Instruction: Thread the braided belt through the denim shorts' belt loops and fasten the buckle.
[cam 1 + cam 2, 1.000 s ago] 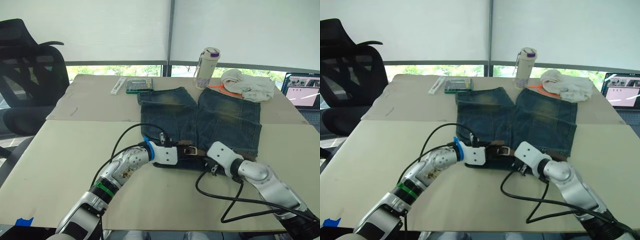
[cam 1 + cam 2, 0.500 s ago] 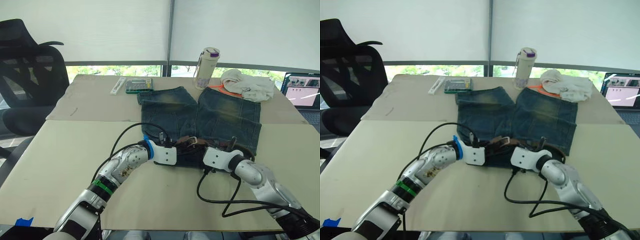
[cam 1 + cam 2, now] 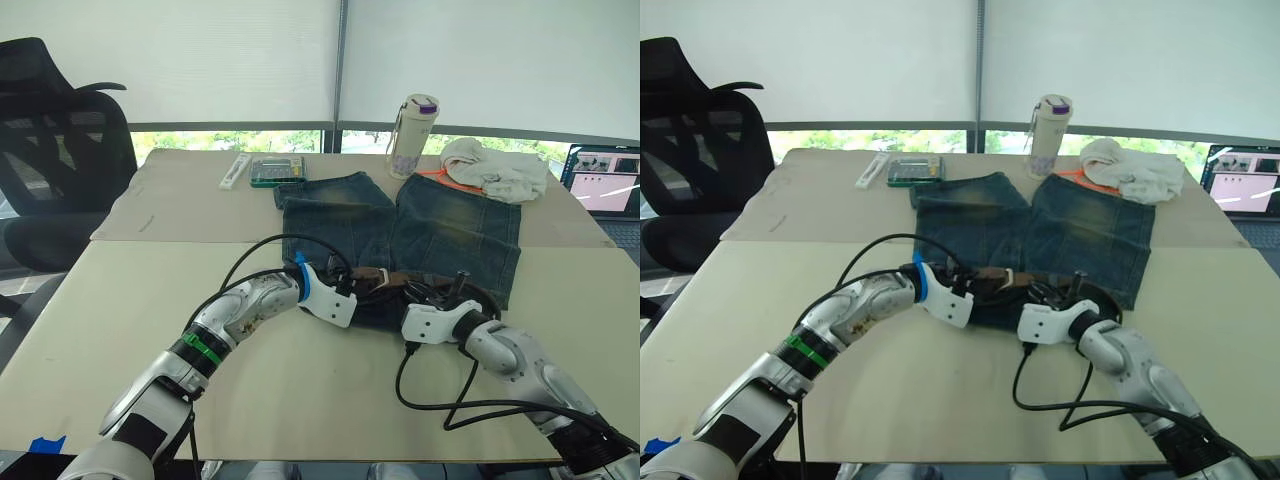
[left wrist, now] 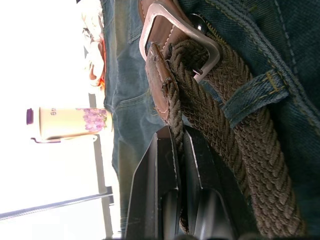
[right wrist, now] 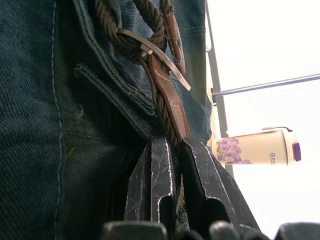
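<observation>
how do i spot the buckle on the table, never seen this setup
Find the denim shorts in the middle of the table. At their near waistband, between the two grippers, lies the buckle: a silver metal frame on the braided belt.

Both arms reach inward, left gripper point(image 4: 177, 145) and right gripper point(image 5: 172, 145) jaws pinched

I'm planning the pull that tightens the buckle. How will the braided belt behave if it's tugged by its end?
The braided belt will probably flex rather than push: its woven strap already curves through the buckle and under a belt loop. The coarse weave likely drags against the denim shorts, lifting the waistband. The left gripper and right gripper each pinch strap, so it seems grippy.
</observation>
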